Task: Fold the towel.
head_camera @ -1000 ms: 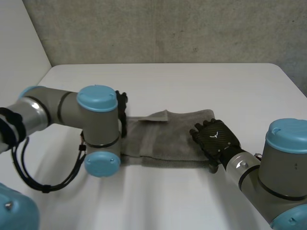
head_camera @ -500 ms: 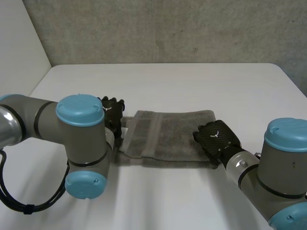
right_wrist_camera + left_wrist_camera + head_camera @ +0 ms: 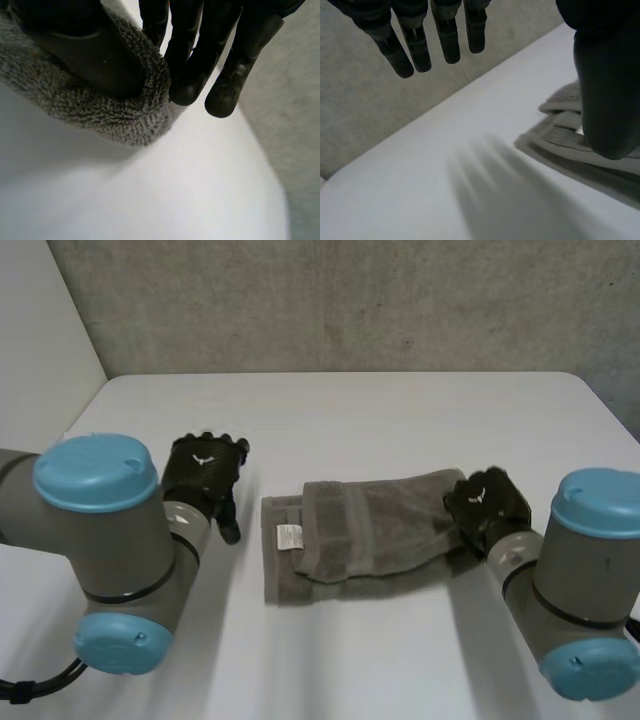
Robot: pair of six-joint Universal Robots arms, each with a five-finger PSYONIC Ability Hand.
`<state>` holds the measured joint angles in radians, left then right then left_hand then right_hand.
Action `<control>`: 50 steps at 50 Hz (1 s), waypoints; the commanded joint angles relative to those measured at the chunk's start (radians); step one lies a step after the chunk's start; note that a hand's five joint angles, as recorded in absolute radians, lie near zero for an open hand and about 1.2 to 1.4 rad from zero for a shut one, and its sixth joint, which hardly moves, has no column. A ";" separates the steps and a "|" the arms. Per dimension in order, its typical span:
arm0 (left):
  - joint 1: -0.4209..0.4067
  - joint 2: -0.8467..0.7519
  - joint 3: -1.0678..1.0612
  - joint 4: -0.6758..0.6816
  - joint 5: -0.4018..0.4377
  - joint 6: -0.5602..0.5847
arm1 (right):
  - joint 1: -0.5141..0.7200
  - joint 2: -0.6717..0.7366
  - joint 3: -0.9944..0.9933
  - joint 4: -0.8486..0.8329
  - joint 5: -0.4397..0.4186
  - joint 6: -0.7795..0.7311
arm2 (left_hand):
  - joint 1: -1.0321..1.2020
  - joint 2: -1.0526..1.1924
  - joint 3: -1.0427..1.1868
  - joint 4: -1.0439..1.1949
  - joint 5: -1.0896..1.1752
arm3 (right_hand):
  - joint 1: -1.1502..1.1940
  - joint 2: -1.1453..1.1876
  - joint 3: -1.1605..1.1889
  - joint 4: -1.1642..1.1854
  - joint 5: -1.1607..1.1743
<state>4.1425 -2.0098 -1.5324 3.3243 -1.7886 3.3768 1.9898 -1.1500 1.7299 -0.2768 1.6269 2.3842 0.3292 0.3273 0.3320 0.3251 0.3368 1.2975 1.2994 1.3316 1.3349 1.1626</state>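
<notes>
**Pinched and ready to fold**

The grey towel (image 3: 360, 535) lies folded on the tabletop (image 3: 350, 410). The right hand (image 3: 487, 502) pinches its right edge, probably to carry it over. The left hand (image 3: 205, 472) hovers beside it, fingers slack, empty.

Left hand (image 3: 602, 90) above white table (image 3: 410, 200), fingers (image 3: 417, 47) straight, spread apart from thumb. Folded grey towel (image 3: 560, 137) lies beside thumb, layered edges showing.

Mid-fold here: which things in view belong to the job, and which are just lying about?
Job: towel; right hand, pinching the towel's end; left hand, open, off the towel.
Just surroundings: white table; grey wall.
</notes>
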 commanded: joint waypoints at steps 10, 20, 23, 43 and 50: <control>0.153 0.135 -0.003 0.040 -0.002 -0.119 | 0.448 0.229 -0.331 -0.071 -0.208 -0.352 | -0.089 -0.087 -0.092 -0.085 -0.271 | 0.099 0.097 0.065 0.061 0.059; 0.193 0.138 -0.011 0.040 0.011 -0.155 | 0.455 0.259 -0.305 -0.076 -0.237 -0.312 | -0.089 -0.087 -0.092 -0.085 -0.271 | -0.928 -0.930 -0.962 -0.965 -0.967; 0.188 0.137 -0.009 0.040 0.041 -0.157 | 0.449 0.200 -0.276 -0.079 -0.219 -0.220 | -0.089 -0.087 -0.092 -0.085 -0.271 | -1.054 -1.056 -1.088 -1.091 -1.094; 0.056 0.019 0.120 0.035 0.140 -0.159 | 0.095 -0.080 -0.216 0.148 -0.219 0.503 | -0.069 -0.067 -0.071 -0.065 -0.251 | -1.123 -1.125 -1.157 -1.160 -1.163; -0.027 -0.108 0.195 0.026 0.140 -0.160 | 0.081 0.036 -0.270 0.194 -0.214 0.558 | -0.066 -0.064 -0.069 -0.062 -0.248 | -1.123 -1.125 -1.157 -1.160 -1.163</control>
<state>4.1780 -2.0241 -1.3884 3.3547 -1.6482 3.2175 2.0812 -1.2052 1.5055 -0.1219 1.4100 2.9087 0.3172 0.3090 0.3037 0.3158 0.2883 0.2275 0.2399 0.2367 0.2525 0.0590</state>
